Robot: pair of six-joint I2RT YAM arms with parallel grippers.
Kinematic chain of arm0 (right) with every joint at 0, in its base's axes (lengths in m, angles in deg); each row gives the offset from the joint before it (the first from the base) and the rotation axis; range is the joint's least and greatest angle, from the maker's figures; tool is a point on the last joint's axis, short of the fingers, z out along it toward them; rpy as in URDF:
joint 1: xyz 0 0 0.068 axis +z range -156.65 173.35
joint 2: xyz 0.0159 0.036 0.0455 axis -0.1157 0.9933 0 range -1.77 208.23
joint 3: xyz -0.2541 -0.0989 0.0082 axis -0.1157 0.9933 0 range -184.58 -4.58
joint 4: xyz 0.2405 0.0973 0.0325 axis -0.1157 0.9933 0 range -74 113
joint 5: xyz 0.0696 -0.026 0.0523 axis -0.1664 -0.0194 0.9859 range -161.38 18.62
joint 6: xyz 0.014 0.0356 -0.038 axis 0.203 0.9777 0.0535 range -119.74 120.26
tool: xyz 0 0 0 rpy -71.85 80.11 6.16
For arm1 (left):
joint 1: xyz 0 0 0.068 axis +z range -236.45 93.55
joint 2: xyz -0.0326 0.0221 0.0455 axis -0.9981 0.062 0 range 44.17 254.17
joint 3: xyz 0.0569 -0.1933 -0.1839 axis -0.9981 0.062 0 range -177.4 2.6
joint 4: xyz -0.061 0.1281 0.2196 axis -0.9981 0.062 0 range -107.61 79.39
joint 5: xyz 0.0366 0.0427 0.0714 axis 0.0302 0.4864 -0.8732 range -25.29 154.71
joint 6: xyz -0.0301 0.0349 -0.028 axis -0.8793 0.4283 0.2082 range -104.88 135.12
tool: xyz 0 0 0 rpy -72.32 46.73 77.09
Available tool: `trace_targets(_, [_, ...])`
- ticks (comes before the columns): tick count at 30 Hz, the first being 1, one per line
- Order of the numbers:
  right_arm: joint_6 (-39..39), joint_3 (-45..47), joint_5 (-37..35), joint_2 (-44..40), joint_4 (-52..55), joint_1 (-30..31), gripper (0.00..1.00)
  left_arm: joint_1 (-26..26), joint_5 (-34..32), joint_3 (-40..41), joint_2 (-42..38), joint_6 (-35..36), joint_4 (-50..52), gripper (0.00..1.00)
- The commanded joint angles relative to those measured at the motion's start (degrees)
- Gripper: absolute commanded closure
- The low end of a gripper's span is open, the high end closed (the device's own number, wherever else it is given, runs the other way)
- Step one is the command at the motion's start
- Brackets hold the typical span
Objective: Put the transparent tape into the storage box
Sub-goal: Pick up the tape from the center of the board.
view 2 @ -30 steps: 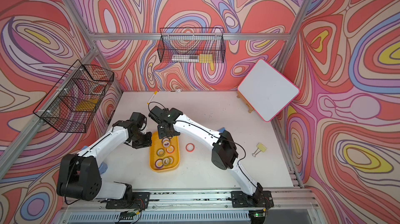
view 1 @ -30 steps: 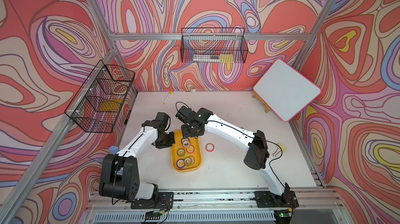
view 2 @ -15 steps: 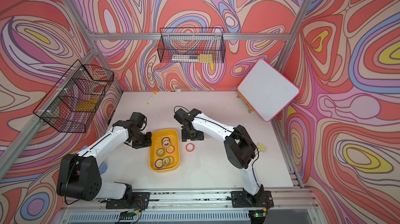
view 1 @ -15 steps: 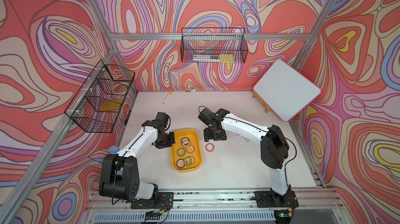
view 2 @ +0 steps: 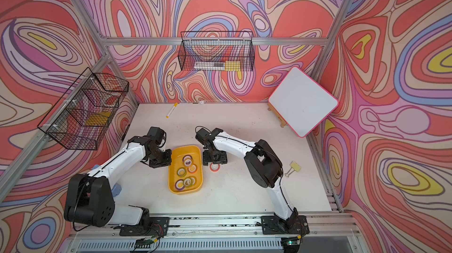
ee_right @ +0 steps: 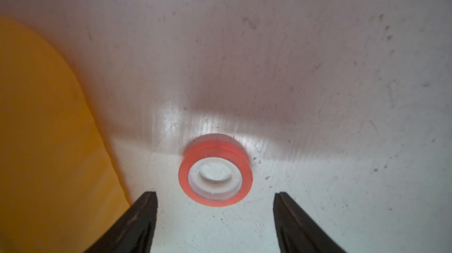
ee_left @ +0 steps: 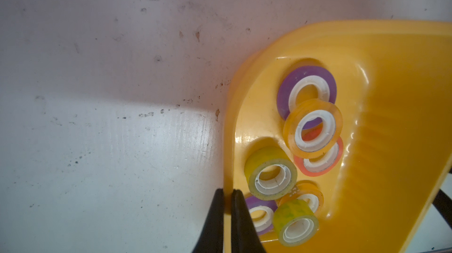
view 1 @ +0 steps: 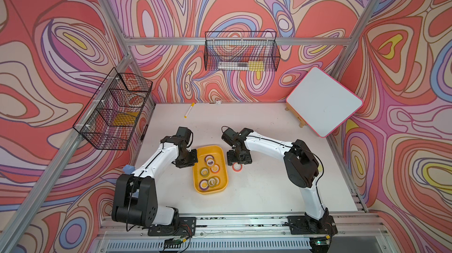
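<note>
The storage box is a yellow-orange tray on the white table between my arms, seen in both top views. Several transparent tape rolls lie inside it, tinted purple, yellow, olive and red-orange. My left gripper is shut on the box's left wall. One red-orange tape roll lies flat on the table just right of the box. My right gripper hangs open over it, a finger on either side and neither touching it.
A tilted whiteboard stands at the back right. Wire baskets hang on the back wall and the left wall. A marker lies near the back edge. A binder clip lies right of the right arm.
My right arm has swung from above the storage box to the right and come down over the red-orange roll on the table, its jaws opening wider. The left arm has not moved.
</note>
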State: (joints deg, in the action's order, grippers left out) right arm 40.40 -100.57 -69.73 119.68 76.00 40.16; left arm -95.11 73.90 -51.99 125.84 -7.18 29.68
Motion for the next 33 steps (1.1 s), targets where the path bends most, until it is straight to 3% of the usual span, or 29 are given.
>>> trace_targets(1, [0.19,0.62,0.39,1.15,-1.29,0.12,0.23,-0.21,-1.73,-0.43,0.60,1.16,2.41,0.99])
trace_targets(9, [0.33,0.71,1.34,3.12,-2.78,-0.20,0.30,-0.21,-1.57,-0.59,0.95,1.30,2.64,0.98])
trace_targets(18, [0.24,0.88,0.89,4.30,-2.27,-0.26,0.32,-0.21,-1.47,-0.96,0.77,1.54,2.72,0.91])
trace_targets(33, [0.27,1.59,-0.99,2.21,-1.03,-0.43,0.42,-0.21,-1.20,-1.22,1.12,1.74,2.89,0.90])
